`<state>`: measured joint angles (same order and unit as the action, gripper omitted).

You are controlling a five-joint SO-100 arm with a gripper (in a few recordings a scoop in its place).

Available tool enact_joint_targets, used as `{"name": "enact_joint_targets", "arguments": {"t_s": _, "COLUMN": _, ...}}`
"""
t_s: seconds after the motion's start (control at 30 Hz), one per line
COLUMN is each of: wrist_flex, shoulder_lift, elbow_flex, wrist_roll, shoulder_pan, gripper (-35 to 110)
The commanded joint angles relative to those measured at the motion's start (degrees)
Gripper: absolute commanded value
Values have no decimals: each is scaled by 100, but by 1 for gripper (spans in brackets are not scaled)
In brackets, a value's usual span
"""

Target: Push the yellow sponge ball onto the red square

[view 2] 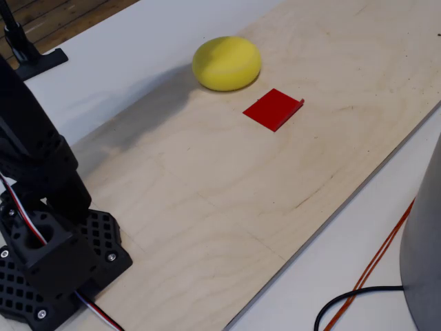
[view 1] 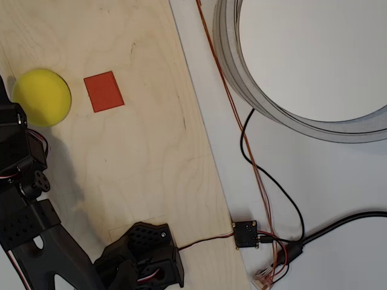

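Looking down from the overhead view, we see the yellow sponge ball (view 1: 42,97) resting on the pale plywood surface (view 1: 139,163), close to its left edge. The black arm (view 1: 21,181) rises along that same edge, and its upper end sits just beside the ball, at the ball's lower left. We cannot make out the jaws themselves, which are partly open, so we cannot tell whether they touch the ball.

The red square (view 1: 104,91) lies flat on the far side of the ball from the arm, near it but apart, with a strip of bare wood between them. In the fixed view the ball (view 2: 227,63) sits to the left of the square (view 2: 273,109), one corner of which curls up slightly.

From its base (view 2: 52,265) at the near end of the board, the arm (view 2: 31,152) leans up and out of the fixed view.
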<state>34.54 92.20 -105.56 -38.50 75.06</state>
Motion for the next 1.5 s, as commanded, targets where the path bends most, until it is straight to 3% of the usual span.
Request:
{"name": "enact_joint_targets", "arguments": {"t_s": 0.0, "wrist_flex": -246, "shoulder_lift": -149, "elbow_flex": 202, "wrist_roll": -97, "shoulder_pan": 79, "gripper": 19}}
{"name": "enact_joint_targets", "arguments": {"t_s": 0.97, "wrist_flex": -642, "shoulder_lift": -2206, "elbow_flex": 1362, "wrist_roll": -413, "shoulder_pan": 264, "gripper": 19}}
{"name": "enact_joint_targets", "arguments": {"t_s": 1.47, "wrist_flex": -1784, "shoulder_lift": -2830, "elbow_flex": 817, "wrist_roll": -97, "shoulder_pan": 404, "gripper": 18}}
